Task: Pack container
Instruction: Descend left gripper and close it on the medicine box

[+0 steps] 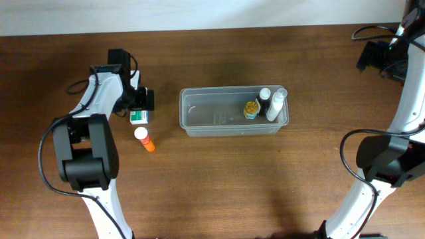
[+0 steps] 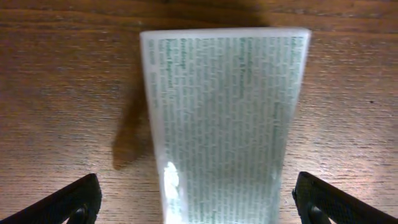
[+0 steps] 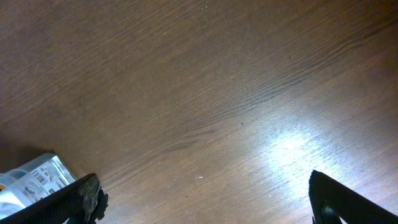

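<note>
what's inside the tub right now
Three things at the right end of the tub: a yellow-filled jar, a white-capped bottle and a white bottle. Whatever lies under them is hidden.

Blurred green small print on the white box (image 2: 224, 124), none legible.

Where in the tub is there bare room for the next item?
Bare: the container's floor from its left wall to the yellow-filled jar. Crowded: the right end, with that jar, a dark bottle and a white bottle.

Clear rectangular container (image 1: 212, 114) sits upright, lidless, mid-desk (image 1: 265, 186); small bottles (image 1: 274, 107) clustered at its right end
</note>
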{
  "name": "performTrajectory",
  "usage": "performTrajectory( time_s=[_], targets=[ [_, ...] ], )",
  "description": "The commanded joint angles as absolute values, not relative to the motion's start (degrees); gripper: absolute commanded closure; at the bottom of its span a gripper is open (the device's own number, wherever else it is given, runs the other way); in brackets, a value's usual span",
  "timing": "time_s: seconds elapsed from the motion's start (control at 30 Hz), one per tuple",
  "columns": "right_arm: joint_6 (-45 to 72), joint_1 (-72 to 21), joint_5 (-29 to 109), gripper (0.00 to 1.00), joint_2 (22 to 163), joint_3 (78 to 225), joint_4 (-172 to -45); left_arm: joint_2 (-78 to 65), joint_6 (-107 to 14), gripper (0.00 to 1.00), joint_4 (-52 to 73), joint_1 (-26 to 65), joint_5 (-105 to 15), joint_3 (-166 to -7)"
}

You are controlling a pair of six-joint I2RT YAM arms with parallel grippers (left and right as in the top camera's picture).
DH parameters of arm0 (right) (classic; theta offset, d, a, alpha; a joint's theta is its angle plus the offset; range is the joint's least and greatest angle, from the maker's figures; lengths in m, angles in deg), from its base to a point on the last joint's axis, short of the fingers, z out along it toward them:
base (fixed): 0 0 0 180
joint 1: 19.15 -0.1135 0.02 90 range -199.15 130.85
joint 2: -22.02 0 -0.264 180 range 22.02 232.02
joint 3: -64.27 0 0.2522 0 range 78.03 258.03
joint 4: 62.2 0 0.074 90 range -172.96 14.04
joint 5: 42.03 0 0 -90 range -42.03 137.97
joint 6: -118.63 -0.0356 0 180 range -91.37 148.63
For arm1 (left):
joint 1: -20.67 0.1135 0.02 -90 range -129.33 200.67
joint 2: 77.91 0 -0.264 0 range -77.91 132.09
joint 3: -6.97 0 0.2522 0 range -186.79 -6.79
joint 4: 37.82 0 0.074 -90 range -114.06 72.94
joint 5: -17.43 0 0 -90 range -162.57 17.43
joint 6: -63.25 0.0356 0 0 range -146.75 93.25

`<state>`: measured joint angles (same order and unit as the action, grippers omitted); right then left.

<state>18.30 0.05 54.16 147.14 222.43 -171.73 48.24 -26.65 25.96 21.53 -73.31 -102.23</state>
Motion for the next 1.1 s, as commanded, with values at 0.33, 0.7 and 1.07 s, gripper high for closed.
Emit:
performTrajectory(
  time_s=[0.33,0.7,1.07],
  targets=[
    [18.0,0.4,54.7,0.02,145.2,222.2,-171.5,51.5,-27.4,0.01,25.7,20.2,-73.9,-102.3],
    [18.1,0.4,54.7,0.02,145.2,222.2,-171.6,52.3,-27.4,0.01,25.7,20.2,-73.9,-102.3],
    [18.1,0.4,54.7,0.02,145.2,222.2,-171.6,52.3,-27.4,0.29,26.9,20.2,-73.9,-105.9]
  ],
)
